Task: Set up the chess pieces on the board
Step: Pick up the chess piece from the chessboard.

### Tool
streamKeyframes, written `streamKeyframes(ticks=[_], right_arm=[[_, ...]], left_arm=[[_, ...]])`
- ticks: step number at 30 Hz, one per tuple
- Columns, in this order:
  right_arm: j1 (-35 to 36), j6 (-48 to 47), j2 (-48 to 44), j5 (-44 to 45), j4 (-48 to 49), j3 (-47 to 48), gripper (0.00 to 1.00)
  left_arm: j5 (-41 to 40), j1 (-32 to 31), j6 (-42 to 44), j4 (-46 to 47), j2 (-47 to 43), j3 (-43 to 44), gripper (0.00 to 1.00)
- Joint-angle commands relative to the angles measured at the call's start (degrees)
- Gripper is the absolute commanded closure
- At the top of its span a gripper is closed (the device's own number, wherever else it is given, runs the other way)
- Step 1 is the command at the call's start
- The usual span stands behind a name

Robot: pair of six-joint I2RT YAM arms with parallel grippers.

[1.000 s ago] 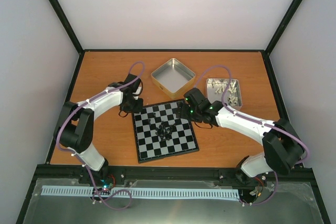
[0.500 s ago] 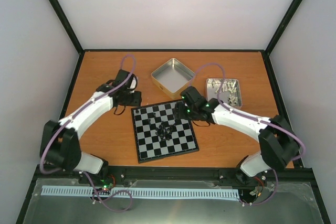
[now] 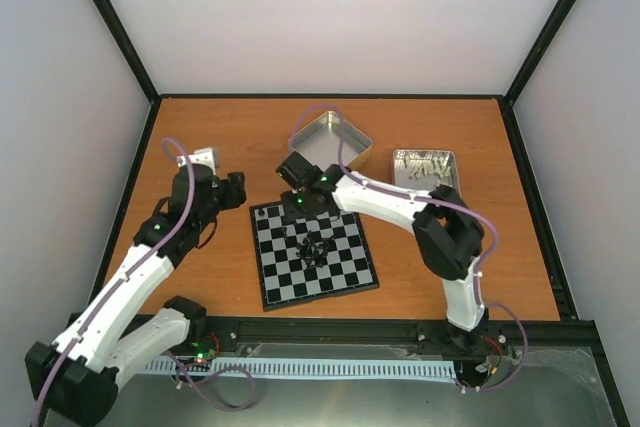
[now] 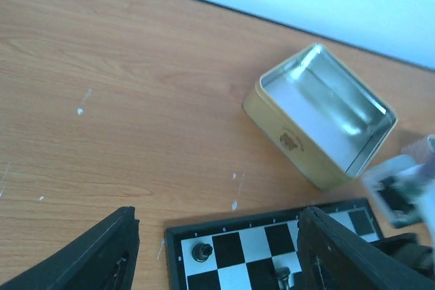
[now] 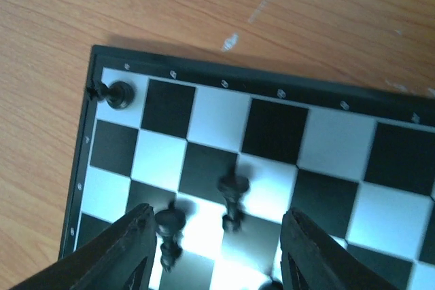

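We see right tool [image 5: 216, 216] open and empty over the board [image 3: 330, 272] by its far edge, presumably to pick clumped chess pieces [image 3: 312, 247]; left tool [image 4: 217, 216] open, idle.

- Plain white walls [image 3: 330, 17] enclose three sides, evenly lit.
- Black frame bars [image 3: 113, 27] line the corners.
- An orange-brown wooden table [image 3: 200, 132] spans between them.

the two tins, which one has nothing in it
The gold-walled square tin, the left one in the top view: its shiny floor is bare. The flatter silver tin to its right holds pale whitish pieces.
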Motion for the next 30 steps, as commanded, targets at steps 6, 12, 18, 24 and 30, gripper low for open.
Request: streamKeyframes(ticks=[6,12,18,24,30], right_arm=[[2.3,-1.1,11.0,5.0,-12.3,13.4,0.59],[2.5,-1.5,14.1,5.7,-14.1,16.6,0.63],[2.5,-1.6,17.1,5.5,-15.0,19.3,0.67],[2.4,0.3,18.0,6.1,-15.3,19.6,0.74],[2.0,1.3,18.2,5.6,-15.7,20.0,0.76]], left_arm=[[-6.4,0.2,-6.7,3.7,-9.4,-4.1,0.35],[-6.2,0.2,-7.1,4.1,-11.6,-5.8,0.34],[-5.6,0.2,-7.4,3.7,-11.3,-6.1,0.33],[-4.9,0.2,-7.6,3.8,-11.8,-6.4,0.33],[-4.3,0.2,-7.6,3.8,-12.0,-6.3,0.33]])
